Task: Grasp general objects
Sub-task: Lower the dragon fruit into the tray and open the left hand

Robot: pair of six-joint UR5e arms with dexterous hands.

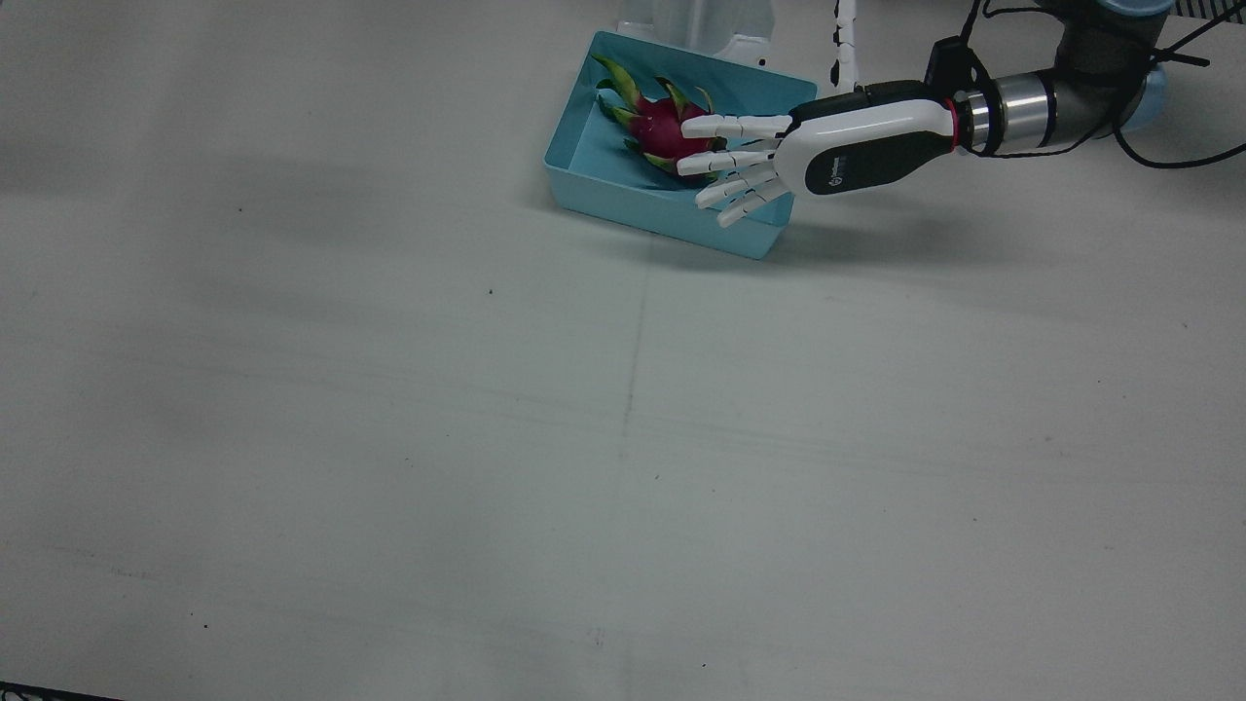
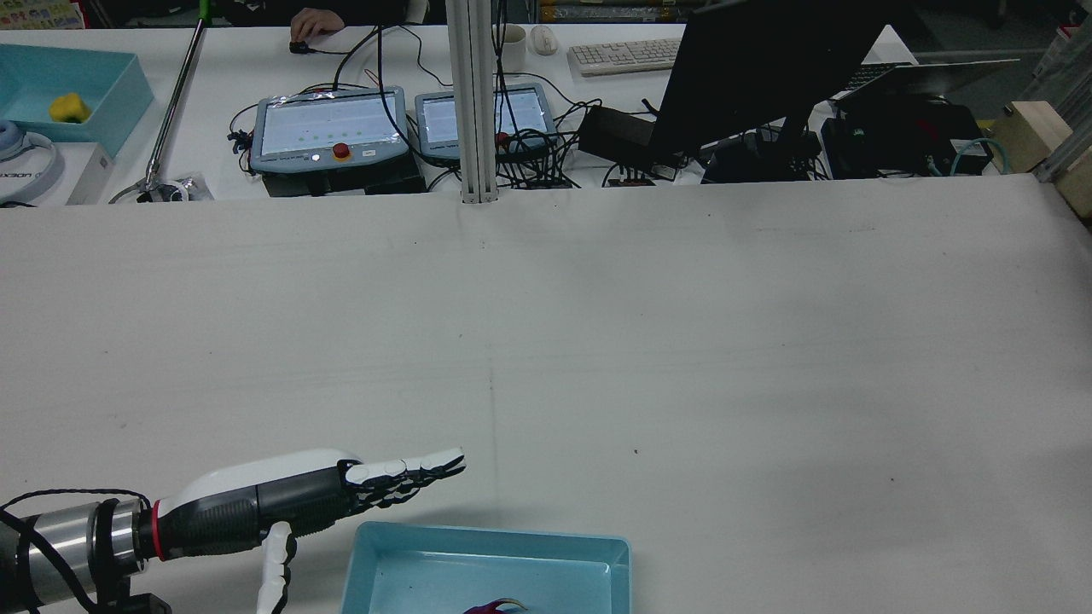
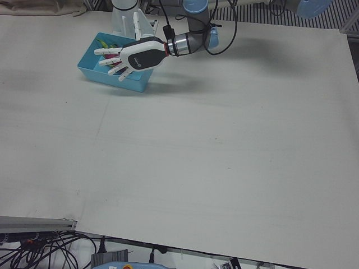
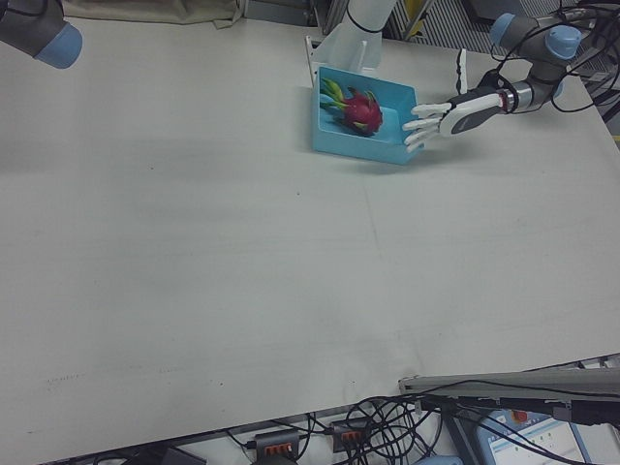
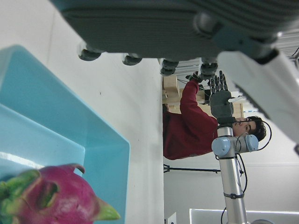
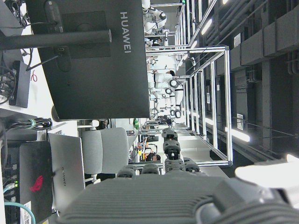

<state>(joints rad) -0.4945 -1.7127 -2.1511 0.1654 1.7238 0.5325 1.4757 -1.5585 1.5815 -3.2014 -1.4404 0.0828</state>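
A pink dragon fruit [image 1: 654, 125] with green scales lies in a light blue bin [image 1: 623, 209] at the robot's side of the table. My left hand [image 1: 769, 161] hovers palm sideways over the bin's right end, fingers spread and straight, holding nothing. Its fingertips stop short of the fruit; I see no contact. The left hand view shows the fruit [image 5: 56, 196] and the bin wall [image 5: 107, 154] below the palm [image 5: 187, 28]. My right hand [image 6: 168, 196] shows in its own view and the left hand view, raised, fingers extended, empty.
The bin stands just in front of a white pedestal [image 1: 701, 29]. The right arm's elbow [image 4: 34, 29] is at the table's far corner. Beyond the table's operator edge are control pendants [image 2: 328, 128], cables and a monitor [image 2: 768, 68].
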